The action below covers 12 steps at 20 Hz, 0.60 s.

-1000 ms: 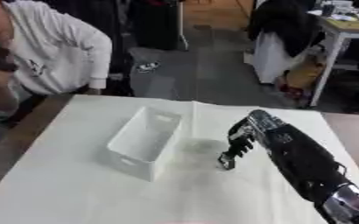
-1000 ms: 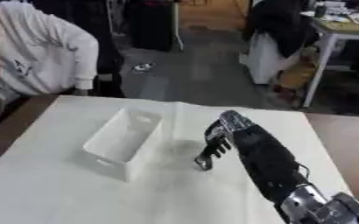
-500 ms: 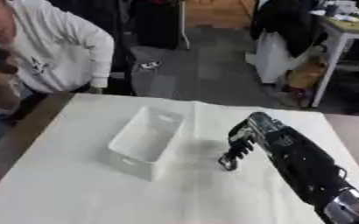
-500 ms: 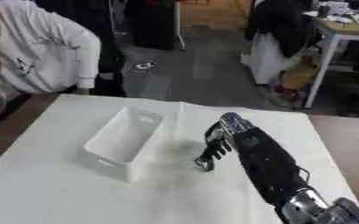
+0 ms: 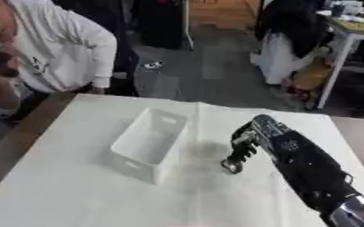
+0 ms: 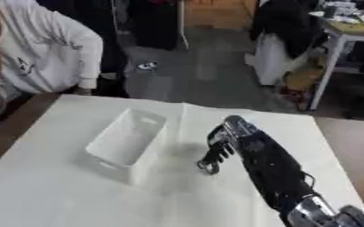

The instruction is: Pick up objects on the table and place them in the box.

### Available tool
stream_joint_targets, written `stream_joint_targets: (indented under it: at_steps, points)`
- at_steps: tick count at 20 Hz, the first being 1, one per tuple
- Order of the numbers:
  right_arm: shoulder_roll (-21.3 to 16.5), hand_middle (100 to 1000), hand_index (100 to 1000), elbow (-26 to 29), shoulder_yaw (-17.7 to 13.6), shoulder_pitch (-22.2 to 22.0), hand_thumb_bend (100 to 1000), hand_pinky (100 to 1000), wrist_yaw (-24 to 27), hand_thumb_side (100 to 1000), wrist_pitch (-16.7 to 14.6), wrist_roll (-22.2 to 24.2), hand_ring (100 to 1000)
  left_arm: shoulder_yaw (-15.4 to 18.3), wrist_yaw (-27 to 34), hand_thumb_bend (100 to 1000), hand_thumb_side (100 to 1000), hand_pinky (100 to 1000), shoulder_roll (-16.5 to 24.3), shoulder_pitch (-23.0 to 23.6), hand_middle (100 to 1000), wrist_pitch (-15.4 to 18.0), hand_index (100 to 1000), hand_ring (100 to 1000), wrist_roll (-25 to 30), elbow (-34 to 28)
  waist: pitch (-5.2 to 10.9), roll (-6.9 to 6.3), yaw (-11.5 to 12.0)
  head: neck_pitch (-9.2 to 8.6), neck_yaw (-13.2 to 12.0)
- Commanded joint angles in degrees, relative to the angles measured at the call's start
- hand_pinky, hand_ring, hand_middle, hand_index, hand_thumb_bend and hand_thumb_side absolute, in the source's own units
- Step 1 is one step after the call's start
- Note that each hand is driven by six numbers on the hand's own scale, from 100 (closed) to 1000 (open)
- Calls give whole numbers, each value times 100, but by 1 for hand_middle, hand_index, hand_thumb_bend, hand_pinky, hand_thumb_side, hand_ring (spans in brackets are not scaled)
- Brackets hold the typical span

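Note:
A white rectangular box [image 5: 136, 167] stands open-topped on the white table, left of centre, and I see nothing inside it. My right arm reaches in from the lower right. Its black right hand [image 5: 243, 141] hangs just right of the box, a small gap apart. The fingers [image 6: 213, 156] point down, fairly straight, with their tips at or just above the tabletop. A small dark, shiny object shows at the fingertips. No other loose object is visible on the table. My left hand appears in neither view.
The white table cover [image 5: 84, 199] spreads wide in front of the box, and a brown table edge [image 5: 18, 139] runs along the left. A desk [image 5: 348, 33] and a dark covered chair [image 5: 290, 26] stand on the floor beyond the far edge.

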<state>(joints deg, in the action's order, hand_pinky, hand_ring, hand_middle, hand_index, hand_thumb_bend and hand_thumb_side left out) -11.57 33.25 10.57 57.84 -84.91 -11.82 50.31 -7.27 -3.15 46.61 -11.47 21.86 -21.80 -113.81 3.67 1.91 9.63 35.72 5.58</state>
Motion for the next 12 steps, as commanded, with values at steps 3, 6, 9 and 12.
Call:
stream_joint_targets:
  at_steps: [3, 6, 9, 12]
  points:
    - [-129, 513, 606, 5, -101, 47, 327, 693, -106, 1000, 64, -173, 583, 45, 28, 228, 783, 791, 87, -84, 717, -1, 732, 623, 18, -78, 21, -12, 8, -91, 37]
    - [-123, 506, 602, -47, -131, 30, 324, 683, -157, 1000, 97, -296, 576, 47, 29, 228, 784, 792, 85, -85, 717, 0, 732, 623, 19, -78, 6, -7, 12, -100, 30]
    - [-117, 501, 598, -86, -152, 23, 322, 675, -199, 1000, 114, -382, 570, 50, 28, 227, 784, 792, 84, -88, 717, 3, 732, 623, 18, -78, -4, -5, 16, -113, 24]
    - [-112, 497, 593, -96, -165, 17, 319, 671, -235, 1000, 129, -483, 566, 50, 29, 227, 784, 793, 82, -90, 717, 5, 732, 623, 19, -78, -14, 0, 20, -124, 19]
